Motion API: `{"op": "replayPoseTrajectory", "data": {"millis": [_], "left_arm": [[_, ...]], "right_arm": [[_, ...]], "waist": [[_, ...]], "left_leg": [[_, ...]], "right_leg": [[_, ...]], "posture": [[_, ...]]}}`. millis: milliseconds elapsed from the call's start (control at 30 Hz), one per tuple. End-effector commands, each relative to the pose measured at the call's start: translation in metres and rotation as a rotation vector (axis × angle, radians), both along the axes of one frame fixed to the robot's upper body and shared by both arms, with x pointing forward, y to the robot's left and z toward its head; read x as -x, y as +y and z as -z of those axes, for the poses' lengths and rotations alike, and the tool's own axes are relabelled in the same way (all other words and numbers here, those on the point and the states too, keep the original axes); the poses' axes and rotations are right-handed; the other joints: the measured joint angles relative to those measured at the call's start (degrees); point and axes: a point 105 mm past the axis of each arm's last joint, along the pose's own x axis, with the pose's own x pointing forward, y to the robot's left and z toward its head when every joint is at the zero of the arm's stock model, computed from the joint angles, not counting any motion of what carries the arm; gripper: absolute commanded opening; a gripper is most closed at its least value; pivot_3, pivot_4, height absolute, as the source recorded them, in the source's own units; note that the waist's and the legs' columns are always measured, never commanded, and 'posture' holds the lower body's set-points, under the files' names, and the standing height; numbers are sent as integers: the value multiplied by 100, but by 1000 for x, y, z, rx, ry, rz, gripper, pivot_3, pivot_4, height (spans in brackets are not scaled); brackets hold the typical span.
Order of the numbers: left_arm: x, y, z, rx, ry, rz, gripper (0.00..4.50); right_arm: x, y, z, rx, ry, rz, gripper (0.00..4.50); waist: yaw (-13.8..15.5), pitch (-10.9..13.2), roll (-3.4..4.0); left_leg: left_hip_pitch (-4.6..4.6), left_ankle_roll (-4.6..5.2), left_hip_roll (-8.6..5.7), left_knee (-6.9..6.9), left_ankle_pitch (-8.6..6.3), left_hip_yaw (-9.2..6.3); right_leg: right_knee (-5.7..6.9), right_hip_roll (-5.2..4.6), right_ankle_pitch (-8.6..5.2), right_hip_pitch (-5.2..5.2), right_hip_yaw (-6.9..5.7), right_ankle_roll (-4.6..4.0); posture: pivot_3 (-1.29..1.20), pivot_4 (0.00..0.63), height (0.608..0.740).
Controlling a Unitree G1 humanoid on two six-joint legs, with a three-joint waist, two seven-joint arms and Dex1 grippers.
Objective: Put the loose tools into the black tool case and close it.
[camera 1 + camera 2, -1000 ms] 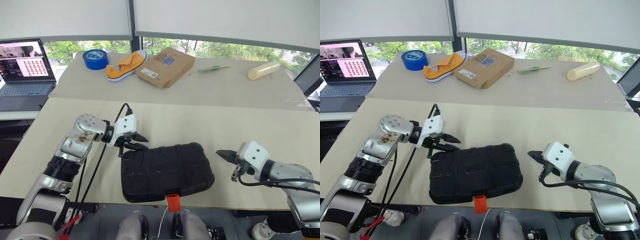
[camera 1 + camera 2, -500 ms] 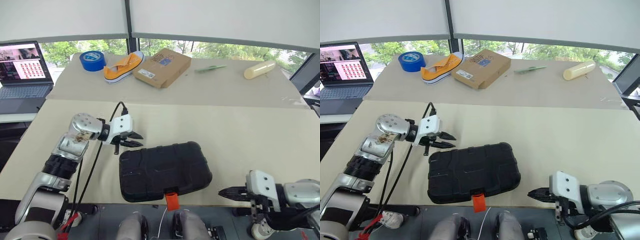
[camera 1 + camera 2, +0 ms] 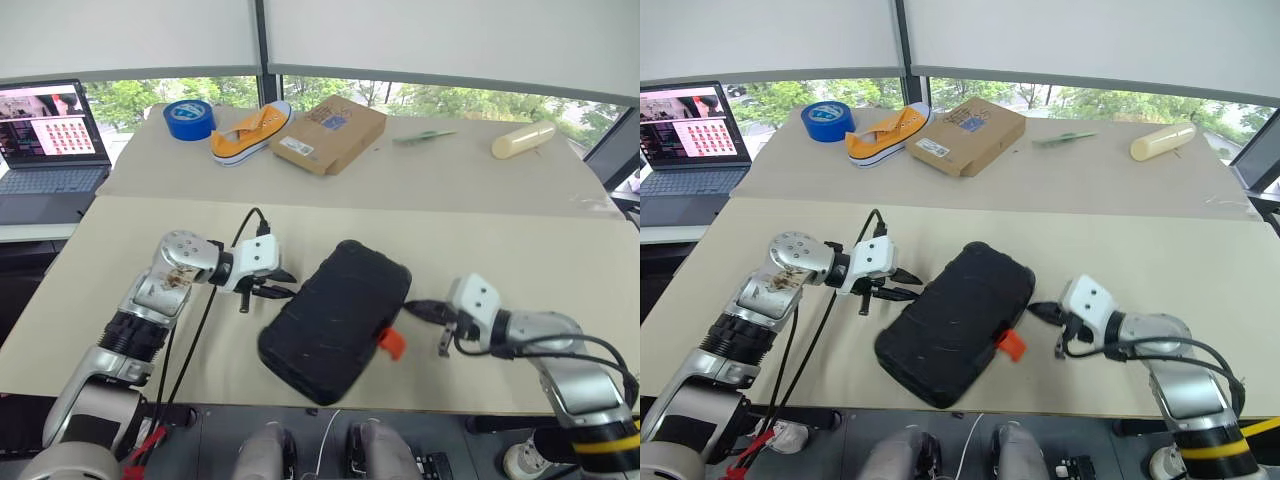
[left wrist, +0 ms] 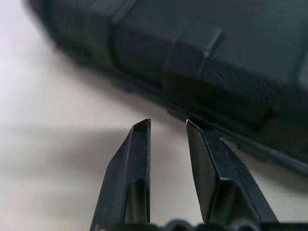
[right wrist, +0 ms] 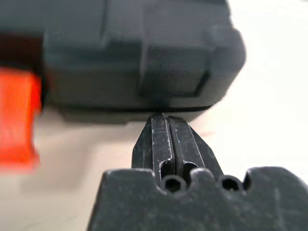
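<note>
- Tan-covered work surface, bearing everything but the laptop.
- Black tool case (image 3: pixel 335 320): shut, now swung diagonal near the front edge, orange latch (image 3: pixel 390 343) turned toward the right side instead of facing the front.
- Right gripper (image 3: pixel 412 309): clenched, empty, tips touching the case's edge by the latch; probably the cause of that swing.
- Left gripper (image 3: pixel 283 284): slightly parted, empty, just beside the middle of the case's left long side.
- Likely next: lifting the latch.

Case (image 3: pixel 335 320) closed, its contents hidden. In the left wrist view the case (image 4: pixel 202 62) is blurred and cut off at the top and right edges. In the right wrist view the latch (image 5: pixel 17 115) is blurred and cut off at the left edge. Laptop (image 3: pixel 45 140) cut off at the left edge, screen content too small to read.
</note>
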Motion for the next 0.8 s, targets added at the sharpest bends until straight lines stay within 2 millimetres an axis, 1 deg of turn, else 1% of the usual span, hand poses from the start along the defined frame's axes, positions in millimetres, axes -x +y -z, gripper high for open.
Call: {"op": "replayPoseTrajectory", "data": {"millis": [33, 100, 133, 167, 233, 333, 400, 467, 533, 600, 733, 800], "left_arm": [[0, 0, -31, 63, -71, 9, 1284], [0, -3, -49, 138, -32, -10, 1284], [3, -7, -59, 183, -4, -4, 1284], [9, -17, -66, 212, 20, 31, 1284], [20, -33, -69, 212, 43, 102, 1284], [33, -53, -49, 131, 27, 223, 1284], [32, -66, -33, 83, 4, 266, 1284], [30, -79, -18, 38, -4, 305, 1284], [31, -87, -2, -26, -13, 357, 1284], [29, -88, 13, -93, -32, 387, 1284], [26, -85, 24, -144, -48, 417, 1284], [25, -84, 27, -149, -55, 422, 1284]], "right_arm": [[9, -10, -13, 7, -8, -16, 0], [19, -16, -17, -3, 25, -30, 0], [25, -20, -19, -7, 48, -37, 0], [32, -23, -19, 5, 72, -45, 0], [43, -26, -18, 33, 93, -64, 0], [57, -22, -15, 51, 136, -99, 0], [62, -18, -12, 57, 149, -112, 0], [62, -13, -10, 59, 150, -113, 0], [61, -9, -8, 64, 148, -113, 0], [60, -4, -7, 69, 145, -118, 0], [57, 2, -6, 72, 139, -111, 0], [54, 4, -2, 74, 146, -98, 0]], "waist": [[-3, 0, 0], [-8, 0, 0], [-9, 1, 1], [-3, 1, 1], [13, 1, 2], [2, -1, 5], [-1, -1, 5], [-14, 0, 4], [-16, 0, 4], [-9, -1, 5], [-5, -9, 16], [-7, -12, 15]], "left_leg": [[0, 0, 0, -1, 0, 0], [0, 0, 0, -2, 0, 0], [1, 0, 0, -2, 0, -1], [1, 0, 0, -1, 0, 0], [0, 2, 0, 3, -1, -9], [20, 5, -1, -1, -3, -11], [43, 4, -1, -7, -4, -11], [47, 3, -1, -6, -3, -10], [46, 3, 0, -4, -3, -10], [47, 3, 2, 0, -3, -15], [67, 15, 2, -3, -10, -17], [68, 16, 2, -2, -11, -20]], "right_leg": [[0, 0, 0, 0, -1, 0], [-1, 0, 0, 1, -2, 1], [0, 0, 0, 1, -3, 1], [2, 0, 0, 2, -3, 1], [-2, -3, -1, 8, 2, 2], [-5, -4, -1, 27, 13, 4], [-8, 0, -2, 49, 16, 5], [-8, 3, -2, 52, 19, 5], [-9, 6, -1, 52, 22, 4], [-9, 6, -1, 56, 21, 3], [-13, -5, -1, 75, 25, 3], [-14, -8, -1, 78, 22, 3]], "posture": [[0, 150, 731], [0, 150, 731], [0, 150, 731], [0, 150, 731], [0, 150, 731], [0, 150, 731], [0, 150, 731], [0, 150, 731], [0, 150, 731], [0, 150, 731], [0, 150, 731], [0, 150, 731]]}}
